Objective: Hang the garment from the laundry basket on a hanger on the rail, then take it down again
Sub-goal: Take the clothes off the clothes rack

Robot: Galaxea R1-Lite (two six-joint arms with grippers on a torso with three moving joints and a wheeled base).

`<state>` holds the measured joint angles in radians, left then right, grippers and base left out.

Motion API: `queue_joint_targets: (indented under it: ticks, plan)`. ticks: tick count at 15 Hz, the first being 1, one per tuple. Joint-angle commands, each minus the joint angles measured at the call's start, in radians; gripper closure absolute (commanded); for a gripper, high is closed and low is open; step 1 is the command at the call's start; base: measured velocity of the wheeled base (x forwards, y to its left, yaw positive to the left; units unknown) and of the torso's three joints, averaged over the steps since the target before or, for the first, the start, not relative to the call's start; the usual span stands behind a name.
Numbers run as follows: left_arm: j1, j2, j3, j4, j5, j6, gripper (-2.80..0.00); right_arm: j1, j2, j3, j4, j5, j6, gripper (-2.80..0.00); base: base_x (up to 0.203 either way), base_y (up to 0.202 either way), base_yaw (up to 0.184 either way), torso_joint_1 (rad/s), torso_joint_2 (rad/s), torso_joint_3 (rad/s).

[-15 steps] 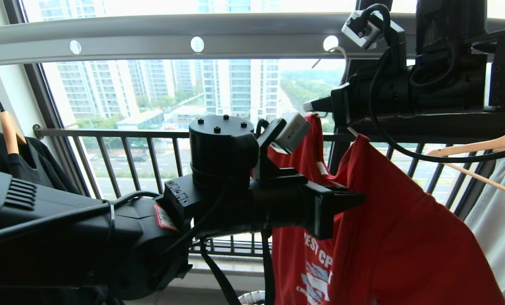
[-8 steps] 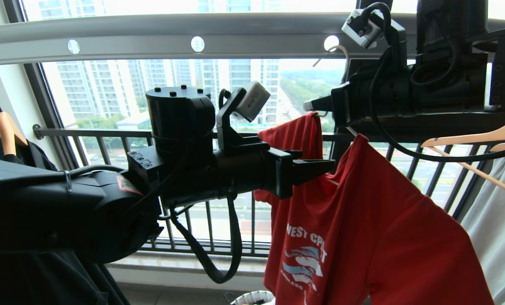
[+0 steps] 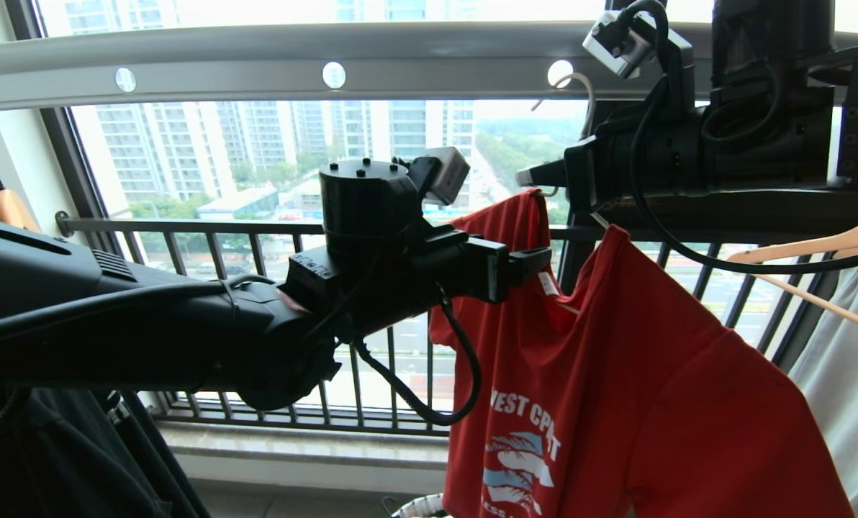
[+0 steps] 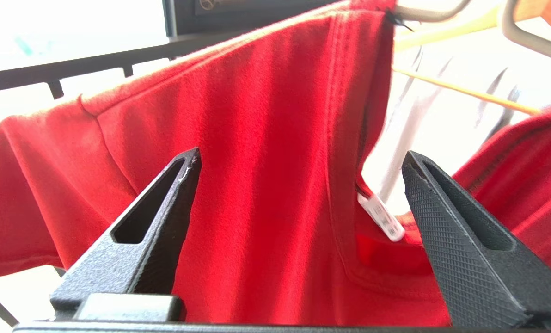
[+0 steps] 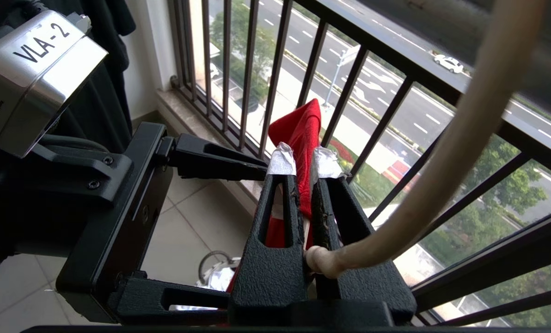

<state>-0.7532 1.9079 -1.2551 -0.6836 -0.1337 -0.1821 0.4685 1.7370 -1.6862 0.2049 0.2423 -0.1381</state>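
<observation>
The red garment (image 3: 652, 374) hangs on the whitish hanger (image 3: 580, 83), whose hook is free in front of the pale rail (image 3: 256, 68). My right gripper (image 3: 537, 176) is up under the rail, shut on the hanger's neck (image 5: 319, 261) with the red cloth (image 5: 303, 138) hanging below its taped tips (image 5: 304, 162). My left gripper (image 3: 540, 259) stands open at the collar. In the left wrist view its jaws (image 4: 302, 156) straddle the red shoulder cloth (image 4: 257, 138) and the white neck tag (image 4: 382, 217) without closing on them. The laundry basket (image 3: 422, 507) is on the floor below.
The dark barred window railing (image 3: 206, 226) runs behind the shirt. A wooden hanger (image 3: 818, 244) carrying a pale grey garment (image 3: 846, 360) hangs close on the right. Another wooden hanger (image 3: 11, 208) and dark clothing (image 3: 134, 446) are at the left.
My left gripper has opened and let go of the shirt's front, then drawn back to the collar. The shirt now hangs lower and flatter. The right gripper has not moved.
</observation>
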Motion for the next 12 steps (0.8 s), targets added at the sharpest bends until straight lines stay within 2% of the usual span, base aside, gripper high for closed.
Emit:
queue_joint_targets:
  ticks: [1,4,12]
  plan:
    - [-0.003,0.060,-0.017,-0.023,0.010,-0.002,0.00,0.001,-0.007,0.000,0.002,0.002,-0.002,0.00,0.000,0.000,0.000,0.000,0.00,0.000]
    - [-0.005,0.065,-0.026,-0.068,0.045,-0.002,0.00,-0.001,-0.010,0.000,0.002,0.002,-0.002,0.00,0.000,0.000,0.000,0.000,0.00,0.000]
    - [-0.015,0.005,0.018,-0.074,0.038,-0.009,0.00,-0.002,-0.008,-0.001,0.002,-0.001,-0.002,0.00,0.000,0.000,0.000,0.000,0.00,0.000]
